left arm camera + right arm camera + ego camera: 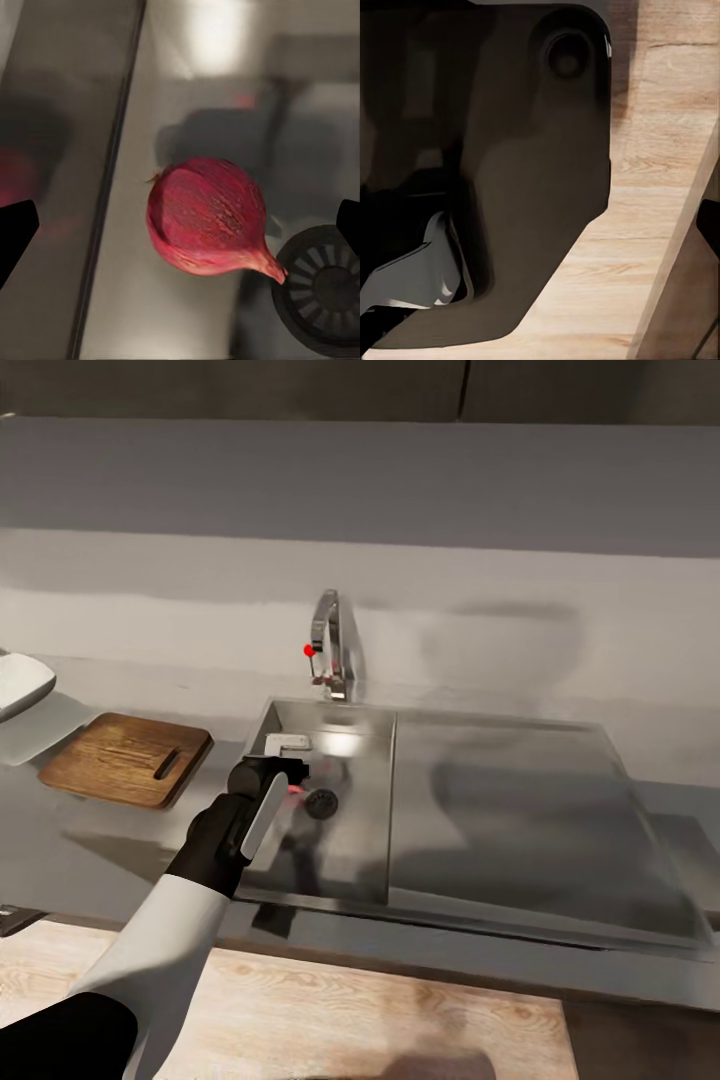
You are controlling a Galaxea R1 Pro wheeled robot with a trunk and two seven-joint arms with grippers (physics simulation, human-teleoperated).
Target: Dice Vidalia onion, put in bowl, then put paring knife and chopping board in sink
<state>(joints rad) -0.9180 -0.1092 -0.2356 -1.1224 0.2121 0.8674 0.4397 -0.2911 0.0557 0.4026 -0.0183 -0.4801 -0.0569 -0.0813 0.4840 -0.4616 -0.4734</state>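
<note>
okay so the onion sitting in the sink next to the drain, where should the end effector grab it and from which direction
Grip the Vidalia onion across its round middle, coming straight down from above. It lies on its side on the sink floor, pointed tip toward the drain, so the bulb's flanks are free. The left end effector is open, fingers either side, probably well placed.

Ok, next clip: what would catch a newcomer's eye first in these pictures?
The red-skinned Vidalia onion in the left wrist view, lying on the grey sink floor right beside the round drain. In the head view the left gripper reaches into that basin below the chrome tap with its red knob. Left of the sink, the brown chopping board lies on the countertop, with the white bowl at the frame's edge.
</note>
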